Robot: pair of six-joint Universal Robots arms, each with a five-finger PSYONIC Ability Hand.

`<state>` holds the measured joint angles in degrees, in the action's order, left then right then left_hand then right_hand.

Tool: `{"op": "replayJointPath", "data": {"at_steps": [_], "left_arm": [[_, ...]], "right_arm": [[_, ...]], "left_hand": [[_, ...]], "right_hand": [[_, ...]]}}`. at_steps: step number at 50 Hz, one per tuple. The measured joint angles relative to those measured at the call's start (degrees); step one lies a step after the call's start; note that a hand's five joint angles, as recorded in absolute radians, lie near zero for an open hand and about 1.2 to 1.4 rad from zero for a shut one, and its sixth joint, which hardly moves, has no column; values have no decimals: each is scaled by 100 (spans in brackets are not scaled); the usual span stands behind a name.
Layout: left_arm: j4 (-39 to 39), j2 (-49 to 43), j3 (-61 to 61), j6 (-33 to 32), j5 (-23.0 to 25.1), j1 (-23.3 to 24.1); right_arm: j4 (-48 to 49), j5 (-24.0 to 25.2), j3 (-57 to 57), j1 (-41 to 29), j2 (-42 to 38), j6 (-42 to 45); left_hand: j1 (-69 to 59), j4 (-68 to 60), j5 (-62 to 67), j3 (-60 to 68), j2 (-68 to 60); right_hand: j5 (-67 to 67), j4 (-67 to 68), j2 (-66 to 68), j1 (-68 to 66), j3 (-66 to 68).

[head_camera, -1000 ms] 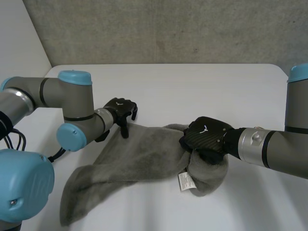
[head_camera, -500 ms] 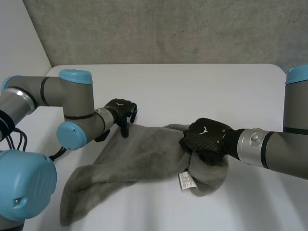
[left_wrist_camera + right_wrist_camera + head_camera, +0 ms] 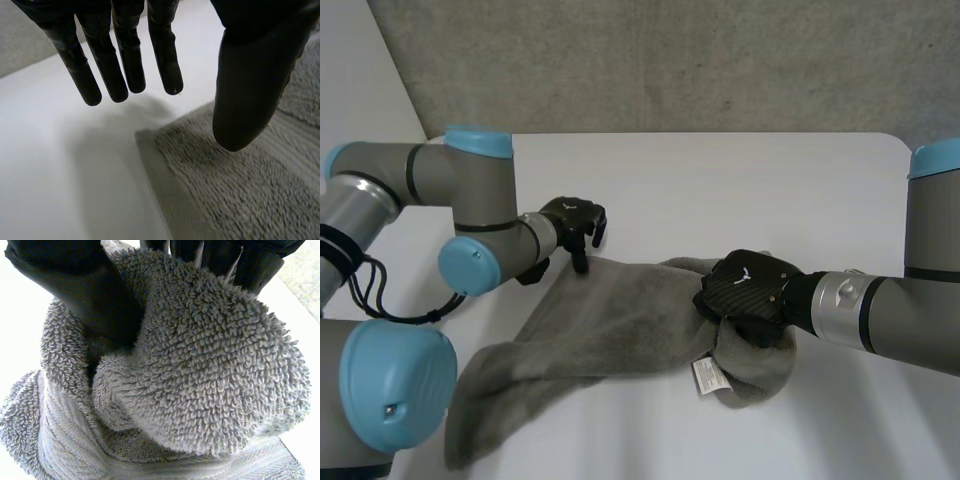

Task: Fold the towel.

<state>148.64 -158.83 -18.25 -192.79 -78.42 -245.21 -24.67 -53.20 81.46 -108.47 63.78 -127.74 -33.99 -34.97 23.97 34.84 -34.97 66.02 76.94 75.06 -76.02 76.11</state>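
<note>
So the right hand (image 3: 745, 285) is clutching a wad of the towel (image 3: 610, 320), left hand (image 3: 575, 218) loose and empty over its corner. Looks floppy; I'd grab corners.

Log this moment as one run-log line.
towel: crumpled, unfolded on table | left robot hand: open, at a towel corner | right robot hand: shut on bunched towel end
</note>
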Motion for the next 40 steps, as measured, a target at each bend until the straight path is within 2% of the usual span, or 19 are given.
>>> {"op": "replayJointPath", "data": {"at_steps": [20, 40], "left_arm": [[-38, -109, -8, -4, 8, 0], [-51, -138, -48, -3, 12, 0]], "right_arm": [[6, -14, -8, -16, -66, 12], [6, -14, -3, -16, -75, 12]], "left_hand": [[-526, -450, 565, 469, -461], [-532, -456, 589, 502, -482]], "right_hand": [[0, 0, 0, 0, 0], [0, 0, 0, 0, 0]]}}
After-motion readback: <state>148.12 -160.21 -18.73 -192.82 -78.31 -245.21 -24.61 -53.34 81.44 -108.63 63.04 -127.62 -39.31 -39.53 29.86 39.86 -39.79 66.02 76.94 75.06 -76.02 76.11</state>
